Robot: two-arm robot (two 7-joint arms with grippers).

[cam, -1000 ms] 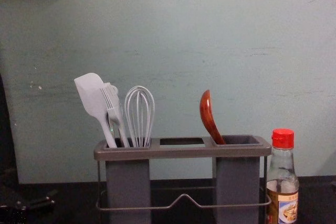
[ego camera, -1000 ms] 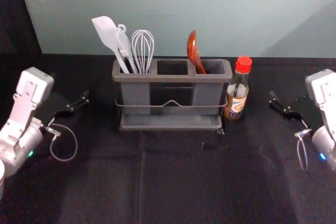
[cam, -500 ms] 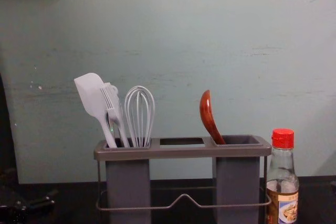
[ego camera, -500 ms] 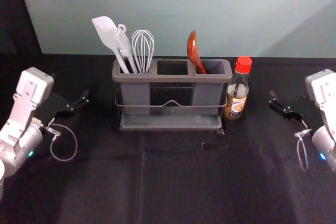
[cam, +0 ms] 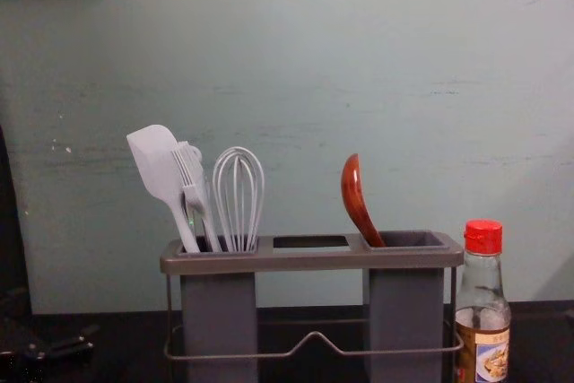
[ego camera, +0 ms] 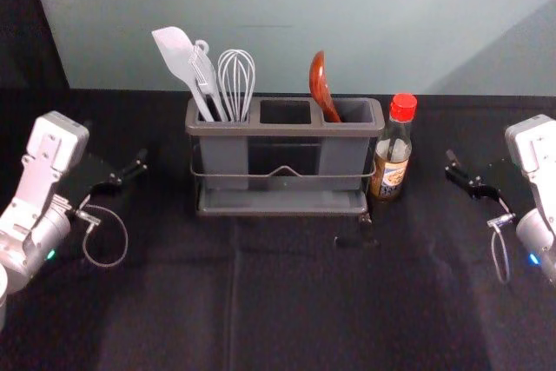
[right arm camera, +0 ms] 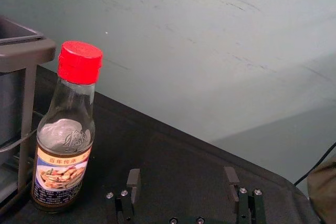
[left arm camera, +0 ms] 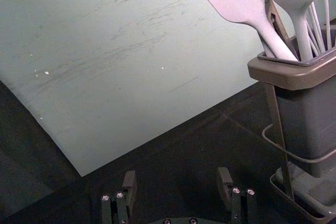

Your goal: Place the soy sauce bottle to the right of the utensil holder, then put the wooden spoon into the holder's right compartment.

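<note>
The grey utensil holder (ego camera: 287,129) stands at the back middle. Its right compartment holds the wooden spoon (ego camera: 320,86), which leans left with its bowl up. The red-capped soy sauce bottle (ego camera: 392,147) is upright just right of the holder, also beside it in the right wrist view (bottle (right arm camera: 64,129)). My left gripper (ego camera: 130,173) is off to the holder's left; in the left wrist view the left gripper (left arm camera: 177,187) is open and empty. Off to the bottle's right is my right gripper (ego camera: 460,176); the right wrist view has the right gripper (right arm camera: 182,187) open, nothing between its fingers.
A white spatula (ego camera: 181,56), a brush (ego camera: 207,77) and a whisk (ego camera: 236,80) rise from the holder's left compartment. Behind the black-covered table (ego camera: 287,301) is a pale green wall (ego camera: 347,6).
</note>
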